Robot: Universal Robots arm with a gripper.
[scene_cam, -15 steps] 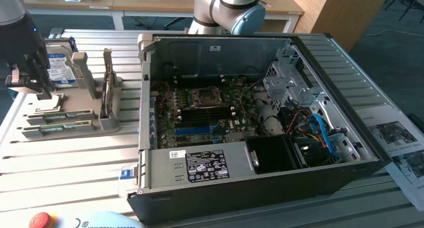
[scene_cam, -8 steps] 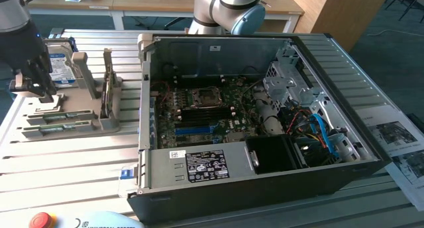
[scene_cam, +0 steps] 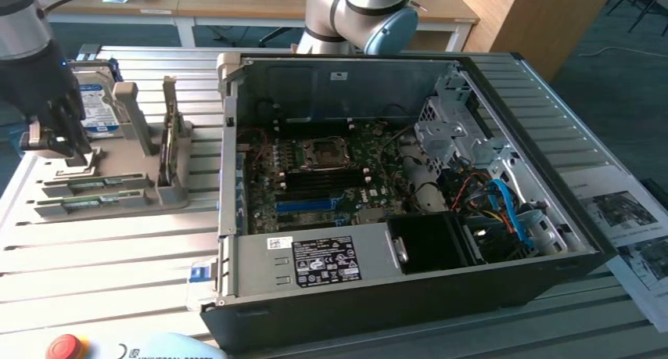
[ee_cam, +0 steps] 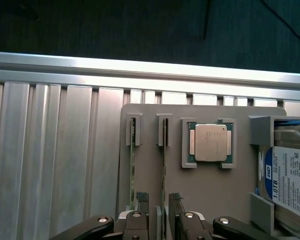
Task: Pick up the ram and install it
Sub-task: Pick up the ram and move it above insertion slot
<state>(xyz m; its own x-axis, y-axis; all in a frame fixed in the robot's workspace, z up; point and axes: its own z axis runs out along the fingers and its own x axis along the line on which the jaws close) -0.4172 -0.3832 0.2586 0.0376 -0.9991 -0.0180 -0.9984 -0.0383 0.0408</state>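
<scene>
**Open jaws straddle the ram in its holder**

At the lower left of the exterior view, a red stop button [scene_cam: 65, 347] sits at the near edge of the slatted metal counter [scene_cam: 105, 265]. To its right, across the middle of the frame, lies the opened computer case [scene_cam: 418, 304] with its motherboard [scene_cam: 313, 179] exposed.

At the left of the frame stands a grey holder [scene_cam: 172, 193]. The ram [scene_cam: 99, 184] rests on edge in one of its slots, with a second green stick [scene_cam: 92, 203] just beside it. The gripper [scene_cam: 65, 157] is over the ram's middle part.

In the wrist view the jaws are spread, one finger on each side of the ram [ee_cam: 164, 165], and they grasp nothing. Whether the fingers touch it cannot be told. Farther along the holder sit a silver processor chip [ee_cam: 210, 142] and a hard drive [ee_cam: 290, 180].
</scene>
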